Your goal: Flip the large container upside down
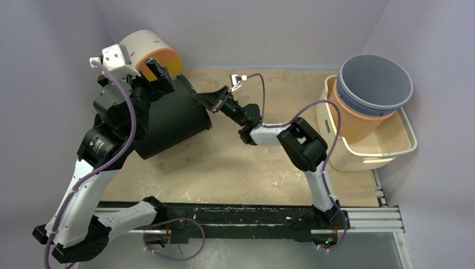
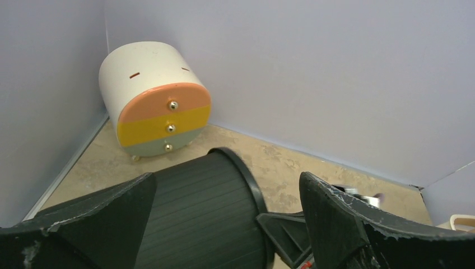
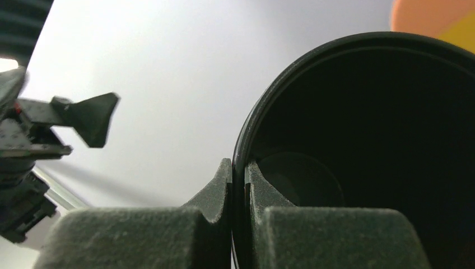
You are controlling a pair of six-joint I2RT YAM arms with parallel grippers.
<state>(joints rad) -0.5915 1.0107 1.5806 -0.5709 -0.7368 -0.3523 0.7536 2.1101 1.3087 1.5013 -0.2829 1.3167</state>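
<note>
Pinching now: my right hand is clamped on the rim of the large container, one finger inside the mouth and one outside.
Container: black and ribbed, tipped onto its side at the left of the surface, mouth toward my right arm. I cannot tell whether its base end rests down.
Left hand: spread wide, fingers above the ribbed wall, gripping nothing. I cannot tell whether they touch it.
Step, as I judge it: mid-flip, with the mouth not yet facing down.
Doing it well: hold the rim pinch firm, swing the mouth down in one arc, and use my left hand to stop the wall rolling.
Watch: the drawer unit stands close behind, and the thin rim could slip.
</note>
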